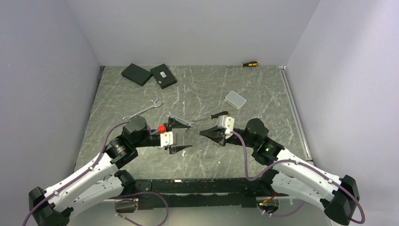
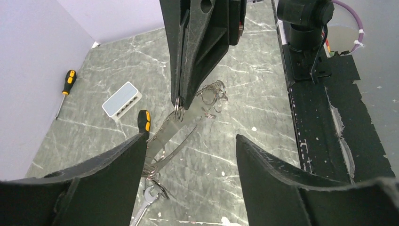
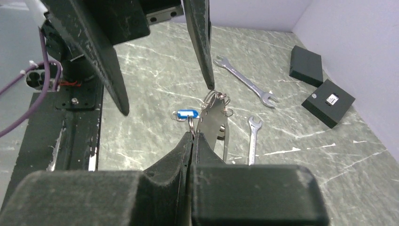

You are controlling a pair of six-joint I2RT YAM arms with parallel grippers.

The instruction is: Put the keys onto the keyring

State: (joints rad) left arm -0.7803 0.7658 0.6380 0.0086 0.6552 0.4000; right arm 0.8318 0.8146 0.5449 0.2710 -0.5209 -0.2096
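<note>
Steel keys (image 3: 212, 123) are judged stiff, slippery, best taken at the shank; the keyring (image 2: 179, 109) is clenched by the right pincer (image 3: 192, 136), the left pincer (image 2: 190, 137) released.

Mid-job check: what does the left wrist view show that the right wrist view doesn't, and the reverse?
Only the left wrist: the white box, the yellow-handled screwdriver by the wall and a second screwdriver handle nearer. Only the right wrist: two black boxes and a blue tag. Both: the right pincer shut on a small metal ring with flat metal strips next to it, and the left pincer open, holding nothing.
</note>
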